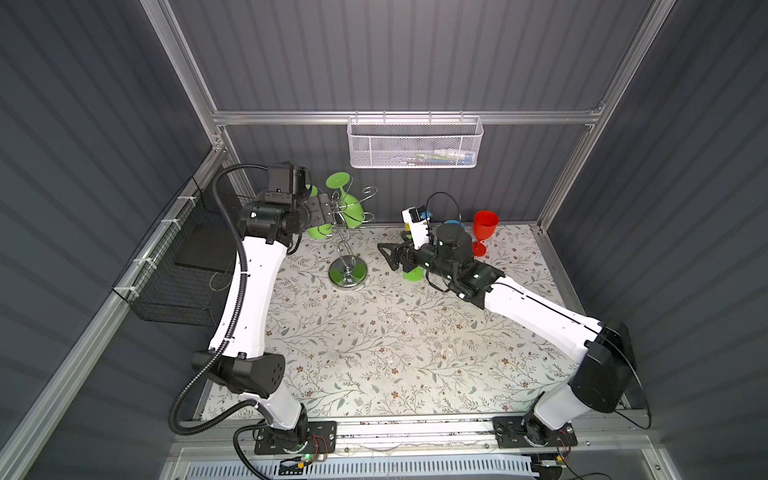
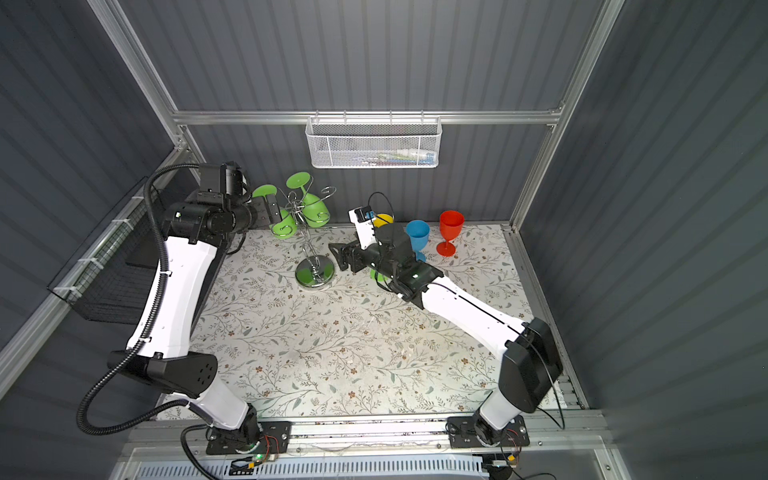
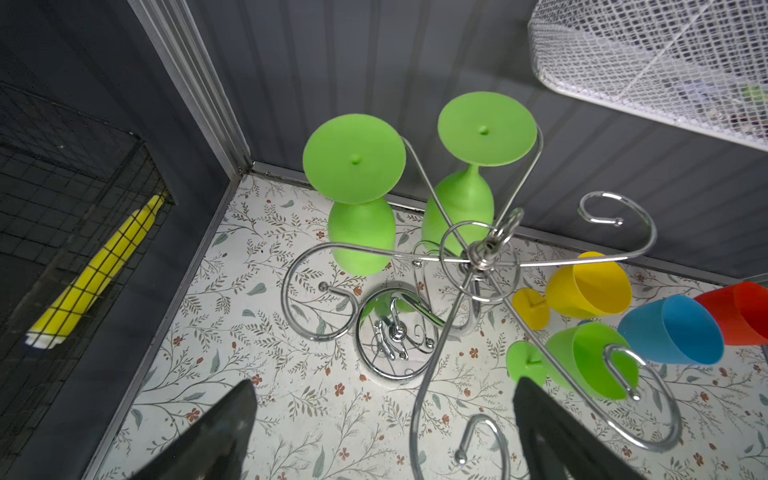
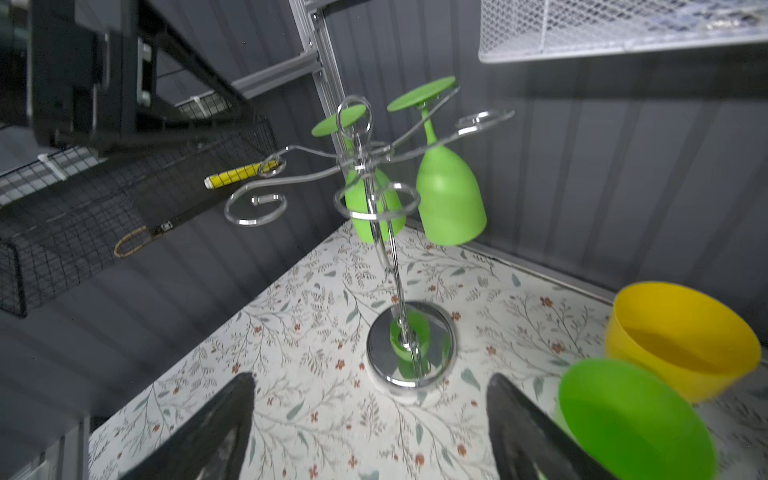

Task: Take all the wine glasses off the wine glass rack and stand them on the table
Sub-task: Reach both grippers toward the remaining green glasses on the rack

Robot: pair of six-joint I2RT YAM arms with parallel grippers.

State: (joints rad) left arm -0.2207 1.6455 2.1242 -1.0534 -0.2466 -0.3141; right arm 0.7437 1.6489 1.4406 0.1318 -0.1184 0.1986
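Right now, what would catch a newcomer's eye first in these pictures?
Two green wine glasses hang upside down on the chrome wine glass rack at the back left. At the back right stand a red wine glass, a blue wine glass and a yellow wine glass. The left gripper, open, is close to the rack's curled arms.

Two green wine glasses (image 2: 316,210) hang inverted on the wine glass rack (image 2: 314,273), left tool (image 2: 274,212) just beside.

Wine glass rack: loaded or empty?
Loaded: two green wine glasses hang upside down from the wine glass rack, feet up; its other four curled arms are bare.
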